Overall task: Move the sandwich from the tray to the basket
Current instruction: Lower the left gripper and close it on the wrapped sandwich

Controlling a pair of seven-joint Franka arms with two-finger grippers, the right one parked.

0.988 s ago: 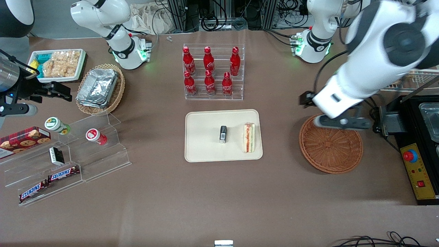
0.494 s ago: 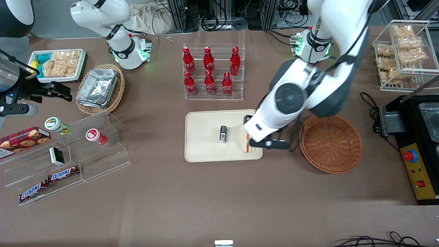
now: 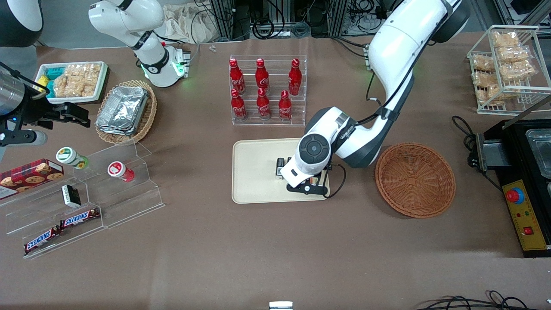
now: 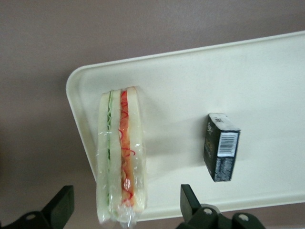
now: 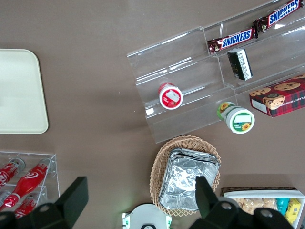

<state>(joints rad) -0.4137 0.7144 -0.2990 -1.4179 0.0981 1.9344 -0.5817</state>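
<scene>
Sandwich (image 4: 114,143) in its clear wrap lies on the white tray (image 3: 254,172), close to the tray's end that faces your working arm, so you have the whole transfer left to make. In the middle of the front view, the left arm (image 3: 312,150) leans over that end of the tray and hides most of the sandwich from you, but the left wrist view shows it plainly. Your gripper (image 4: 127,187) is over the tray at the sandwich, its two fingers spread wide with nothing held between them, and in the wrist view they stand to either side of one end of the bread.

I would call the reach nearly done, with the grasp, the lift, the carry and the release all ahead of you. You probably need to line up with the filling, go down and close gently across the narrow width, since the soft bread could squash. The small dark box (image 4: 221,150) shares the tray beside the sandwich, so watch that you don't knock it. Your likely goal is the round wicker basket (image 3: 415,181), at mid-height in the front view, beside the tray toward the working arm's end of the table. From there the carry looks short.
</scene>
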